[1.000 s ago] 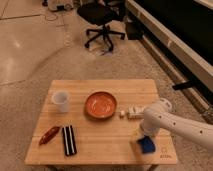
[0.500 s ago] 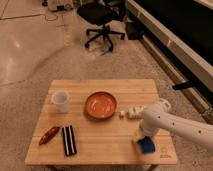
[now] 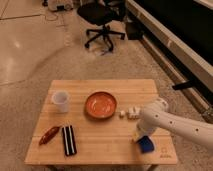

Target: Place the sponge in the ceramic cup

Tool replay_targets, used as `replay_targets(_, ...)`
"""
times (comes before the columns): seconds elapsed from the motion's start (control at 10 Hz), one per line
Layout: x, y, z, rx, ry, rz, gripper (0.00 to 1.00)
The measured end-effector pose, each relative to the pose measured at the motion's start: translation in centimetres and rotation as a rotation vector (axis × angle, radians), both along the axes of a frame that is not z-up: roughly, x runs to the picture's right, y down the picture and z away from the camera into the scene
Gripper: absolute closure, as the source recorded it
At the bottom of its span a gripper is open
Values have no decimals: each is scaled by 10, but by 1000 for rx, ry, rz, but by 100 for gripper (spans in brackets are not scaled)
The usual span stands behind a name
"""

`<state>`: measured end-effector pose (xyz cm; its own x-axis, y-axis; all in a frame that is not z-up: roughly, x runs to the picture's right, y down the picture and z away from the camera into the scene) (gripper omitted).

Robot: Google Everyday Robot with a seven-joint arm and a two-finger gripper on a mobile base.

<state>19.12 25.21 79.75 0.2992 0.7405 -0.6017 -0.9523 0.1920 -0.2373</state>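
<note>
The sponge (image 3: 145, 144), a small dark-blue block, lies on the wooden table (image 3: 100, 140) near its front right corner. My gripper (image 3: 138, 138) reaches down from the white arm (image 3: 170, 121) at the right and sits right at the sponge's left edge. The ceramic cup (image 3: 60, 100), small and white, stands upright at the table's left side, far from the sponge and the gripper.
An orange-red bowl (image 3: 100, 104) sits mid-table. Small white pieces (image 3: 129, 113) lie to its right. A black-and-white striped bar (image 3: 69, 139) and a reddish item (image 3: 49, 135) lie at the front left. A black office chair (image 3: 101, 20) stands beyond the table.
</note>
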Motion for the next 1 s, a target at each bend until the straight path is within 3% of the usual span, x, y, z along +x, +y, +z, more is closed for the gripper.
replay_targets(0.3, -25, -29, -4, 69, -110, -15, 100)
replay_targets(0.6, -68, -68, -14, 155, -257, -81, 100)
replay_targets(1.0, -122, -101, -32, 236, -439, -162, 100)
